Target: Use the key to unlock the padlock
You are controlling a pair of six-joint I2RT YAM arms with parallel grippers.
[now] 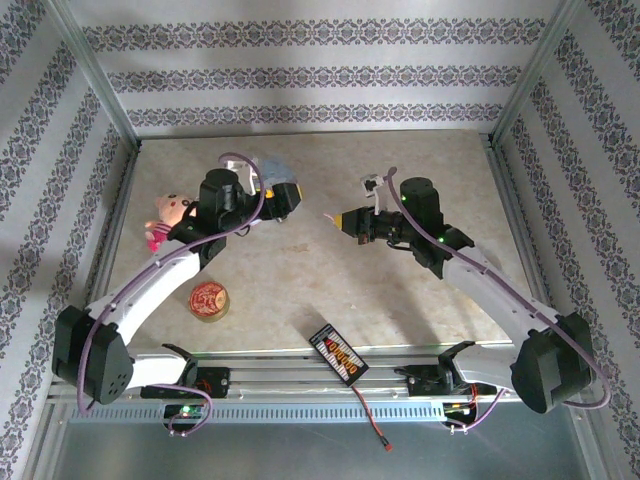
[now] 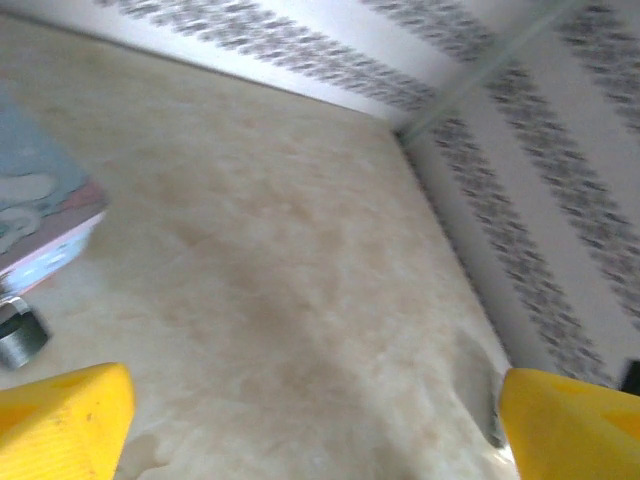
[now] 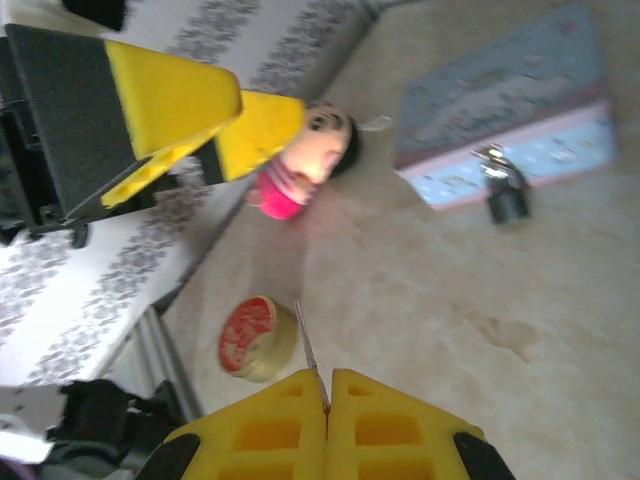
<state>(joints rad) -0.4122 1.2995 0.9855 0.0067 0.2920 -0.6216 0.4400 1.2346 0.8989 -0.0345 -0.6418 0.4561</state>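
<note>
The tiny dark padlock [image 3: 506,196] with a thin silver shackle hangs at the front of a pale blue tin [image 3: 500,100]; in the left wrist view the padlock [image 2: 20,338] sits at the far left under the tin [image 2: 40,215]. My right gripper [image 3: 328,385] is shut on the key [image 3: 308,345], whose thin silver blade sticks out between the fingers, well short of the padlock. My left gripper [image 2: 315,430] is open wide over bare table, just right of the tin. From above, the left gripper [image 1: 280,198] is at the tin [image 1: 276,168] and the right gripper [image 1: 345,217] points left toward it.
A small doll [image 1: 168,215] lies left of the left arm. A round red-lidded tin [image 1: 209,300] sits near the front left, and a black battery pack [image 1: 338,353] with a lead lies at the front edge. Patterned walls [image 1: 320,75] enclose the table.
</note>
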